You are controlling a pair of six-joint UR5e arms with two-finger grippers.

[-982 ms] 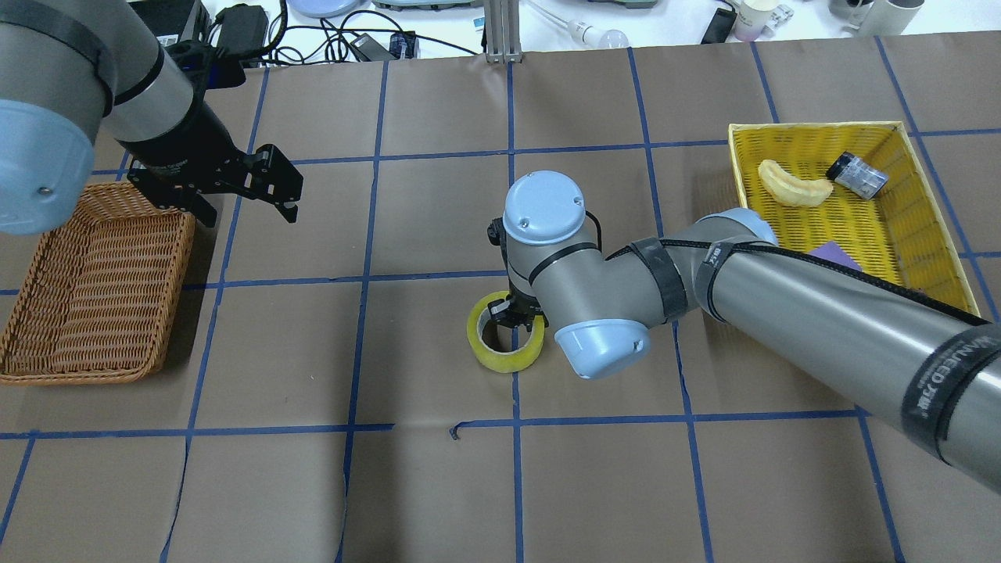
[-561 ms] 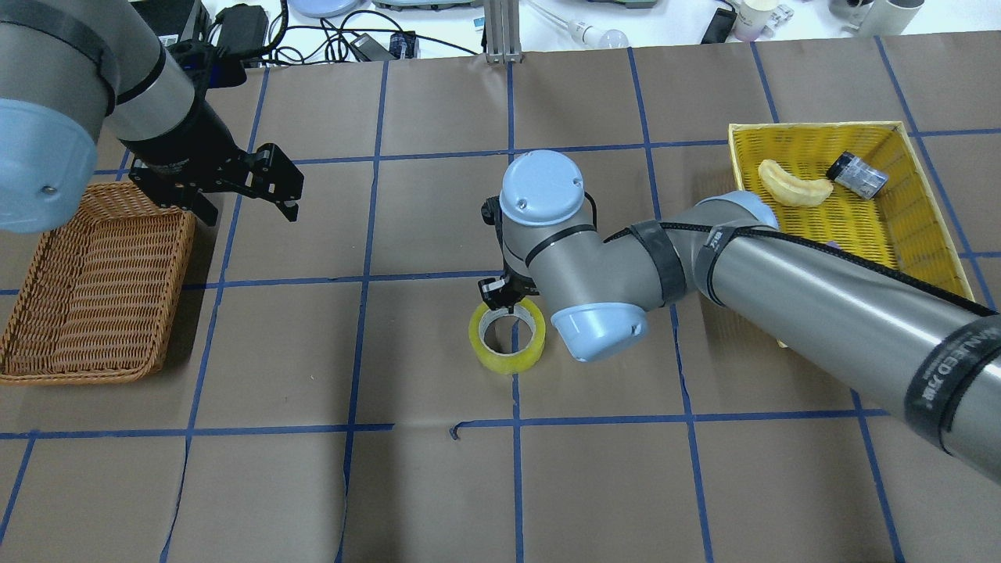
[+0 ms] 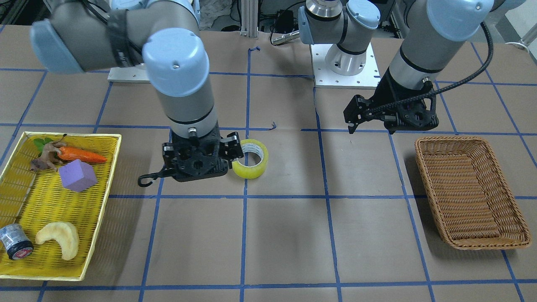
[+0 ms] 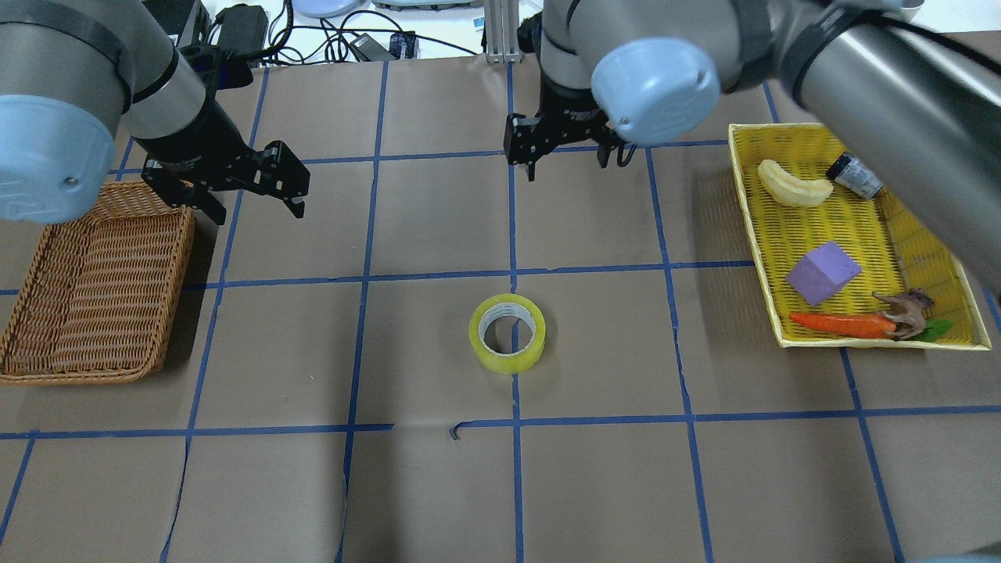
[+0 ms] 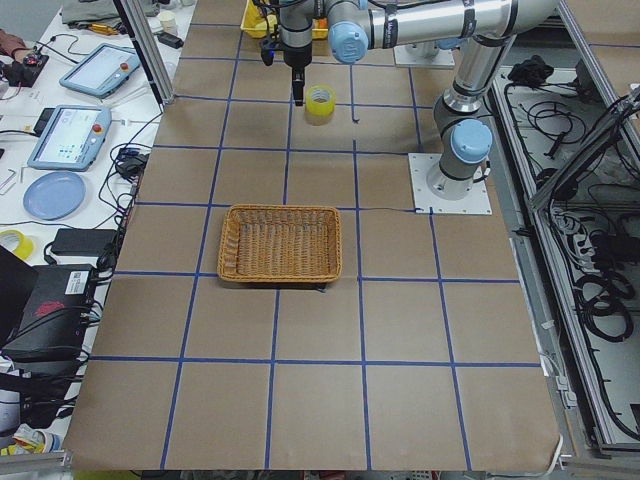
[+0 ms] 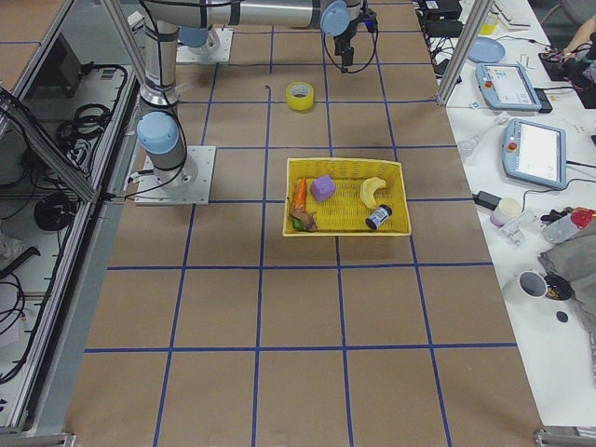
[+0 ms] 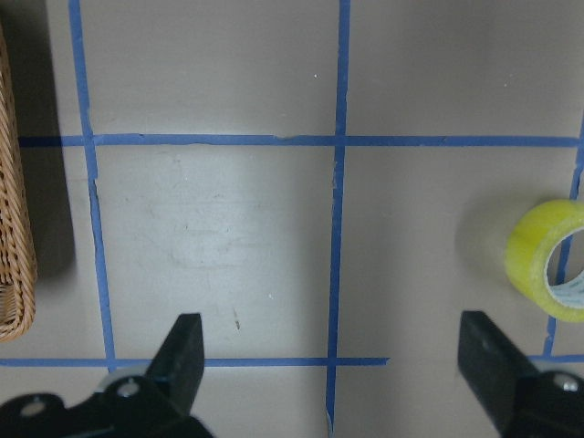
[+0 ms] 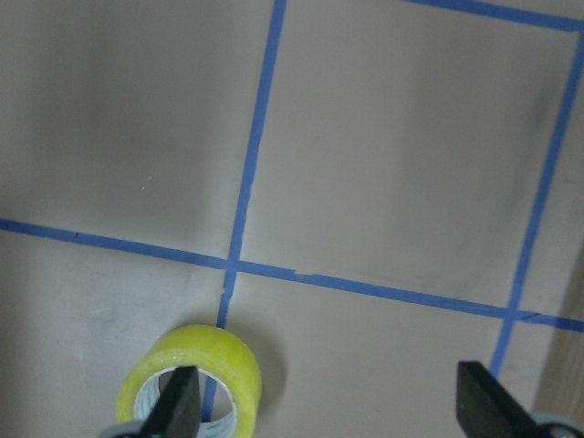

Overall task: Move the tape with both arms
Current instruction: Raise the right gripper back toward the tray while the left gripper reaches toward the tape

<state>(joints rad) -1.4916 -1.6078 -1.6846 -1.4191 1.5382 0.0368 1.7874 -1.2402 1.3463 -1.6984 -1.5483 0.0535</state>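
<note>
- The tape (image 4: 507, 332) lay on the table (image 4: 438, 500) with its hole upward, across a blue grid line, and neither gripper touched it.
- The left gripper (image 4: 254, 209) hung just beside the wicker basket (image 4: 94, 274), fingers spread wide, holding nothing.
- The right gripper (image 4: 568, 166) hung above the table, clear of the tape, its fingers also spread wide and empty.

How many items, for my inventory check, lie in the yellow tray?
5: carrot and brown toy figure at one end, purple block in the middle, pale crescent and dark cylinder at the other end; none seem hidden.
</note>
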